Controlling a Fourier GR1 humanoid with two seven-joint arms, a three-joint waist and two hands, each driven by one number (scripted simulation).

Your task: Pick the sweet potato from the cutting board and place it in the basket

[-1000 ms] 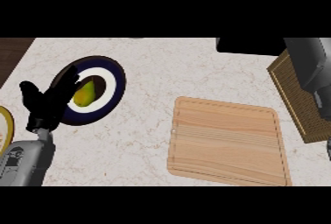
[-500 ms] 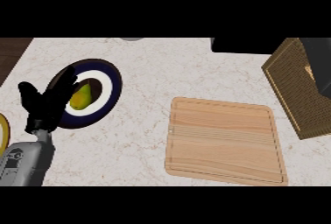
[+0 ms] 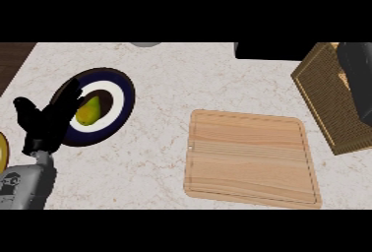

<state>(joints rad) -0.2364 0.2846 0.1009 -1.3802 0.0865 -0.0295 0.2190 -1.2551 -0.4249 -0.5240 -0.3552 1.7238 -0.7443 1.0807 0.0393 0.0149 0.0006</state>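
— Where's the sweet potato?
— Hidden; the cutting board (image 3: 251, 158) lies bare, and a dark arm covers the basket (image 3: 327, 98).
— Left hand (image 3: 45, 123)?
— Fingers spread, resting beside the plate (image 3: 120, 98).

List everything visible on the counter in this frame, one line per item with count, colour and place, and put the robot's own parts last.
cutting board: one, light wood, right of centre, nothing on it
basket: one, tan woven, right edge, partly hidden by a dark shape
plate: one, dark blue rim with white ring, upper left
fruit: one, yellow-green, lying on the plate
yellow object: one, only a sliver at the left edge, cannot tell what it is
grey object: one, cut off at the top edge
dark shape: one, black, over the basket; cannot tell what it is
sweet potato: none visible
left hand: one, black, fingers up, left edge beside the plate
left forearm: one, grey, lower left
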